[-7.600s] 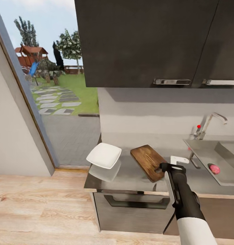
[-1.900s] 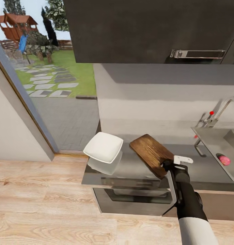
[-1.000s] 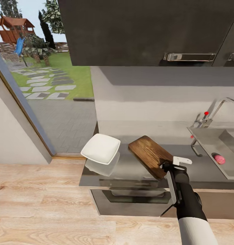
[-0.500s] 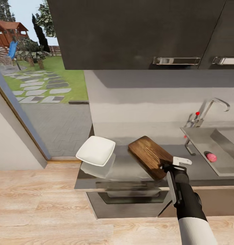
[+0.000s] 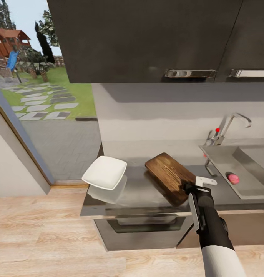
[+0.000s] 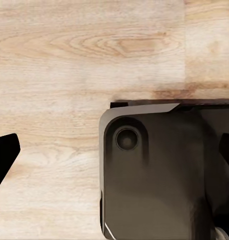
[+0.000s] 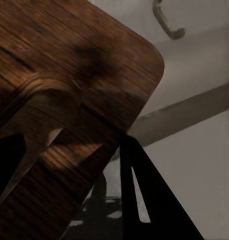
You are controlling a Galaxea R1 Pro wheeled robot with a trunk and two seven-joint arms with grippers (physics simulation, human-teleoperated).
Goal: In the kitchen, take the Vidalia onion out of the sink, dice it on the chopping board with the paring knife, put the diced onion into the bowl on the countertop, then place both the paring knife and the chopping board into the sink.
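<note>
On the grey countertop [image 5: 147, 192], bowl [image 5: 104, 172] at 9 o'clock of chopping board [image 5: 168, 177]; right gripper [image 5: 192, 189] pinches the board's near end; wood floor [image 5: 43, 231] below.

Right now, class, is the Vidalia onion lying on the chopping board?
No, the Vidalia onion lies in the sink, apart from the chopping board on the countertop.

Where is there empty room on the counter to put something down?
Bare countertop lies between the bowl and the chopping board, and between the board and the sink. It is crowded at the board's near end, where the right tool is.
</note>
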